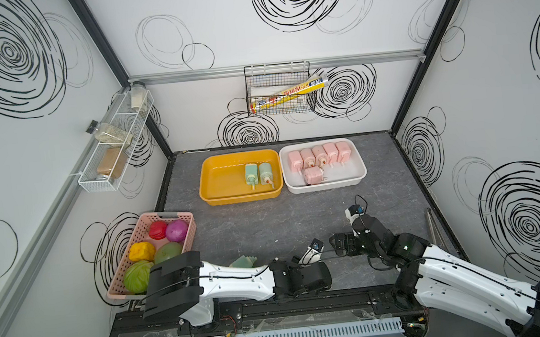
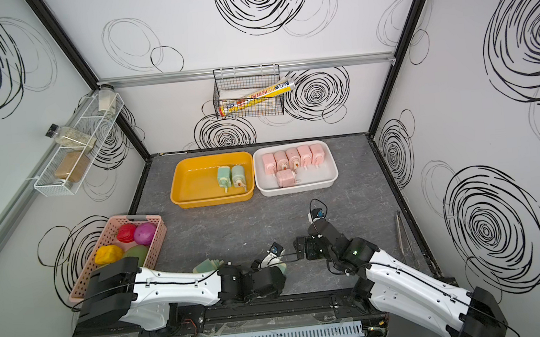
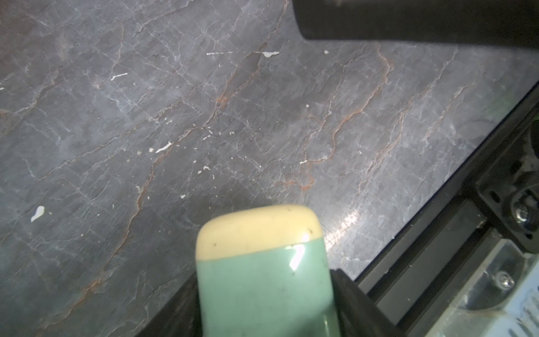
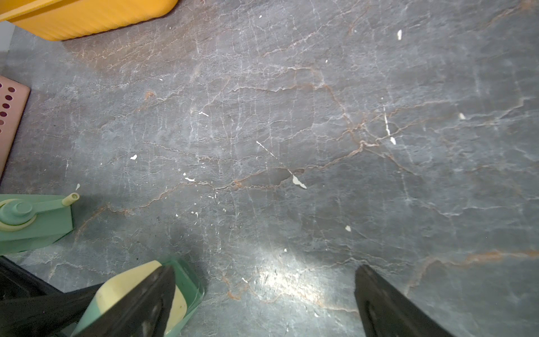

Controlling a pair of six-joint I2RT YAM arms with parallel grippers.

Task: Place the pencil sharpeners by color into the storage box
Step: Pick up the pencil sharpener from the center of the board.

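Two green sharpeners (image 1: 251,174) lie in the yellow tray (image 1: 211,181), far ahead of the left gripper (image 3: 267,291). Its jaws pinch a third green sharpener (image 3: 258,251) low by the table (image 1: 267,223), likely to carry it there too. A fourth green one (image 4: 38,224) lies just beside that hand. The right gripper (image 4: 265,271) hangs very near, spread wide and empty, and could bump it. Six pink sharpeners (image 1: 319,156) sit in the white tray (image 1: 358,171).
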